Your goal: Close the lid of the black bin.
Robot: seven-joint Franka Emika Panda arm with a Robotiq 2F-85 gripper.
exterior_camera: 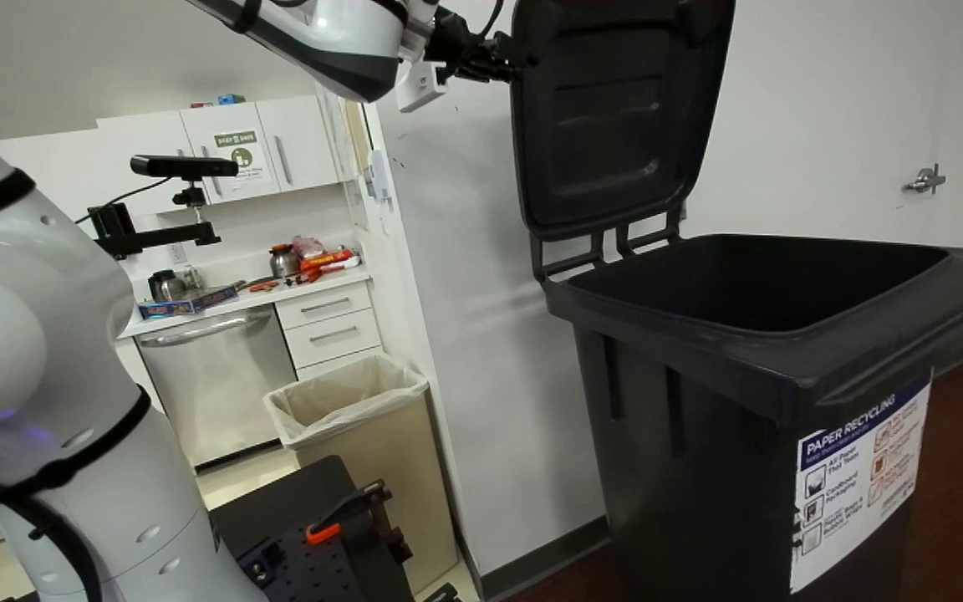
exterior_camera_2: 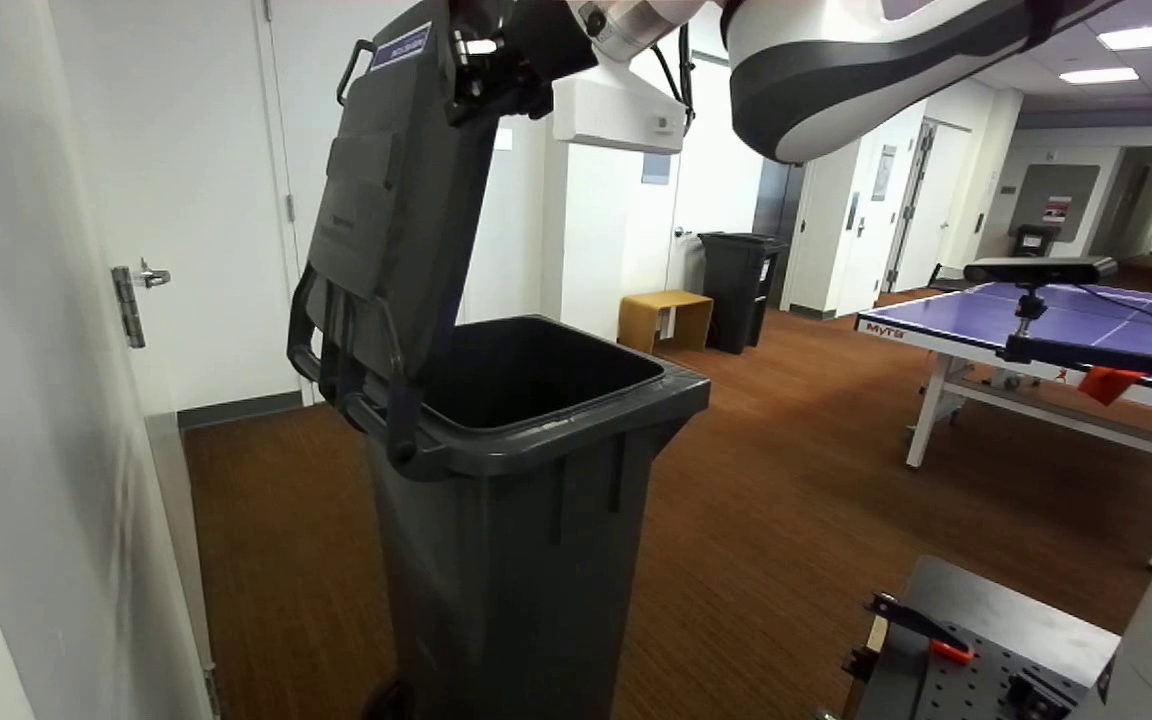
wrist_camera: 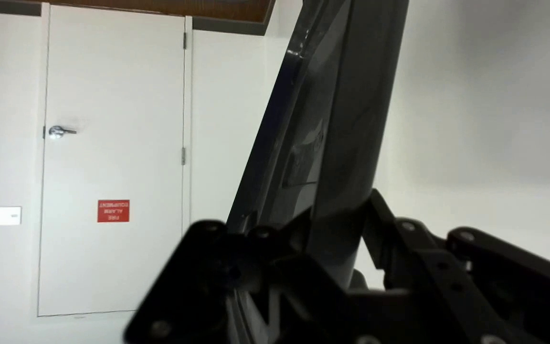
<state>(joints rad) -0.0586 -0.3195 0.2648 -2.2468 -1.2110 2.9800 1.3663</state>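
The gripper [wrist_camera: 339, 215] was clamped on the black lid [exterior_camera: 615, 125]. In the wrist view its fingers [wrist_camera: 381, 222] sat on both sides of the thick side edge [wrist_camera: 358, 119], though how hard they squeezed I could not tell. They had it high up, well apart from the hinges [exterior_camera_2: 404, 425]. The lid stood tall, its long way going up and down, with the top leaning a little over the black bin [exterior_camera_2: 506, 580]. The bin gaped open below the gripper, on the side the lid leaned to. It seemed the next move hung on that: the lid had to turn on its hinges, so the arm [exterior_camera: 331, 42] would need to swing down toward the bin's front, with the paper label [exterior_camera: 862, 481], and away from the wall [exterior_camera: 473, 251]. A straight pull down might have made the edge slip out. The lid was up, so the job did not look done. Farther off were a white door [wrist_camera: 117, 157] and another black bin [exterior_camera_2: 731, 290], which did not seem part of it.
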